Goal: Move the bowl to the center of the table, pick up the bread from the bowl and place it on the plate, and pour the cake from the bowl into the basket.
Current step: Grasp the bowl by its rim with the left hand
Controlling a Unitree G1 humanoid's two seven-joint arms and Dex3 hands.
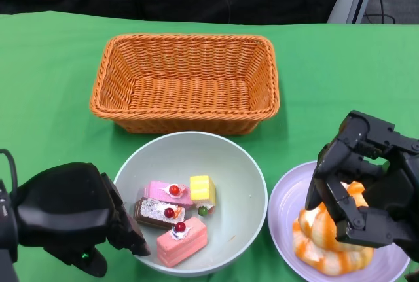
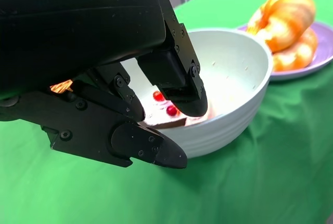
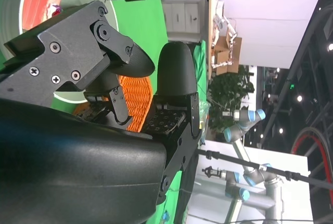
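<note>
Half of bread (image 1: 327,239) hidden behind right hand (image 1: 357,177).

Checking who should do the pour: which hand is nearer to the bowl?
Left. The left hand is part open at the bowl's left rim, fingers over the edge. The right hand hovers over the bread on the plate, to the bowl's right.

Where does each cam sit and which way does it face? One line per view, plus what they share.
Head view: up high, looking down at basket, bowl, plate; both hands show, left hand, right hand.
Right wrist view: behind the right hand, turned sideways, facing basket and the room.
Left wrist view: behind the left hand, low, facing bowl, with bread behind.
Shared: all show the bowl.
</note>
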